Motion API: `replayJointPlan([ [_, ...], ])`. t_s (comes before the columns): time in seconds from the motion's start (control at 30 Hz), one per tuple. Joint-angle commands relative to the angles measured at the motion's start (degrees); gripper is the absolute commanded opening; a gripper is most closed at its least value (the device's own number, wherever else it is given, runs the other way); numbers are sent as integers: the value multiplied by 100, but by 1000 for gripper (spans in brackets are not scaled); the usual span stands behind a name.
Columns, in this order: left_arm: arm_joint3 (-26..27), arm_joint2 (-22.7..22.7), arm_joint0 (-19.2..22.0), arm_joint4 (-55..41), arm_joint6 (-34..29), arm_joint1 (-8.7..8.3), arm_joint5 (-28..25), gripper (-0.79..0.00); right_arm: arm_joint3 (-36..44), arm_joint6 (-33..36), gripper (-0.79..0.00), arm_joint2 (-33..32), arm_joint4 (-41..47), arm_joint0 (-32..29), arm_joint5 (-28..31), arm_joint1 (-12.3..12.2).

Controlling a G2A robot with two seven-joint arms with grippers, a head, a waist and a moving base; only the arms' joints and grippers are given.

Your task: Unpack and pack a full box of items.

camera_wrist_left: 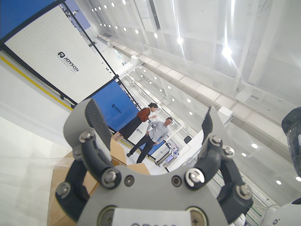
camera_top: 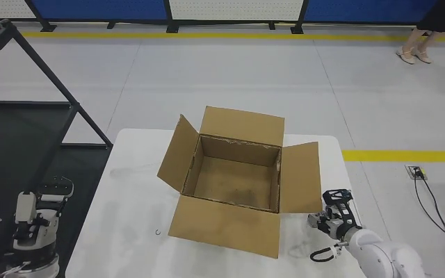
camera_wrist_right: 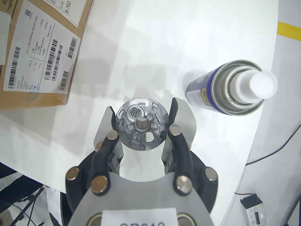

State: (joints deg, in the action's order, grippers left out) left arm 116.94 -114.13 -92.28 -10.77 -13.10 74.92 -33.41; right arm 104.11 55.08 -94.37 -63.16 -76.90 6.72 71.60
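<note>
The box stood open in the middle of the desk, all four flaps folded out, and as far as I could see nothing lay inside it. So I judged the unpacking almost done; the packing back was all left to do.

Near the right edge of the desk, the right gripper had its fingers pinching a round metal part. I could not tell if the part rested on the desk. A spray can stood upright just beside it.

The left gripper was off the desk, past its left edge, pointing up with fingers spread and holding nothing.

I counted one box, one metal part and one can.
</note>
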Motion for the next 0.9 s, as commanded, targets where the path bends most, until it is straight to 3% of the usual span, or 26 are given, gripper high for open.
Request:
replayJointPlan([
  [0.0,0,0,0,0,0,0,0,0,-21,41,-785,28,-7,33,-44,-8],
  [0.03,0,0,0,0,0,0,0,0,-31,60,-785,38,5,51,-73,-11],
  [0.13,0,0,0,0,0,0,0,0,-73,118,-600,73,-18,104,-140,-23],
  [0.23,0,0,0,0,0,0,0,0,-100,124,-505,111,-22,133,-177,-33],
  [0.77,0,0,0,0,0,0,0,0,-203,140,-468,221,8,201,-260,-92],
  [0.87,0,0,0,0,0,0,0,0,-232,145,-422,241,12,224,-276,-103],
])
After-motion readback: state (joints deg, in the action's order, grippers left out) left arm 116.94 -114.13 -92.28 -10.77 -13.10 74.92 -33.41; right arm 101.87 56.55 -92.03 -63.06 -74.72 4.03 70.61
